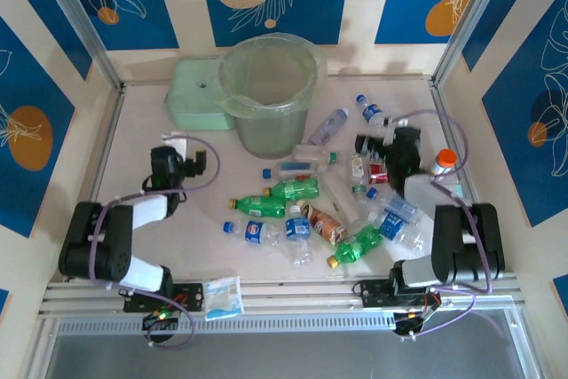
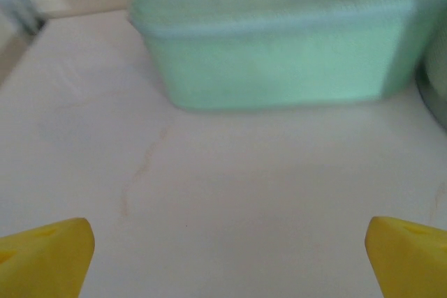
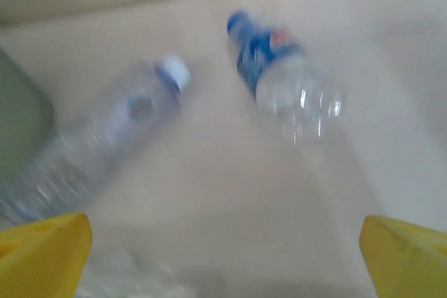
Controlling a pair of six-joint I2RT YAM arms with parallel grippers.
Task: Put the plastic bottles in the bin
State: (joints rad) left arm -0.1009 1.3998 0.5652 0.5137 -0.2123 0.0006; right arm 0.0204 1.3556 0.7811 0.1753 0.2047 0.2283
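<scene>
Top view. Showing about a dozen small plastic bottles [image 1: 293, 189] lying on their sides, crowding the middle and right of the tabletop [image 1: 151, 113], several touching or overlapping. Showing the bin [image 1: 266, 122], a tall pale-green bucket, standing open at the far middle, apart from the pile. Sitting just beside it on the left, a flat mint-green box [image 1: 195, 95]. Also showing a white bottle [image 1: 441, 166] with an orange cap near the right arm, and a small packet [image 1: 222, 297] at the near edge. Hovering over bare surface left of the pile, the left gripper [image 1: 182, 150], spread wide, holding nothing. Reaching among the far-right bottles, the right gripper [image 1: 373, 141], equally spread and empty.

Judging the bottles as light, thin-walled, springy and slick, probably rolling away or popping out of a careless pinch. Favouring a hold across the labelled middle, crosswise to the length. Expecting any pick from the heap to be nudging close neighbours; rating the outlying bottles as easier.

Left wrist view. Showing yellow fingertips [image 2: 42, 259] wide apart at the lower corners, bare tabletop between, the box blurring ahead.

Right wrist view, blurred. Showing yellow fingertips wide apart; beyond them a clear bottle [image 3: 105, 137] with a white cap on the left and a blue-labelled bottle [image 3: 279, 75] on the right, lying apart, neither sitting between the jaws.
</scene>
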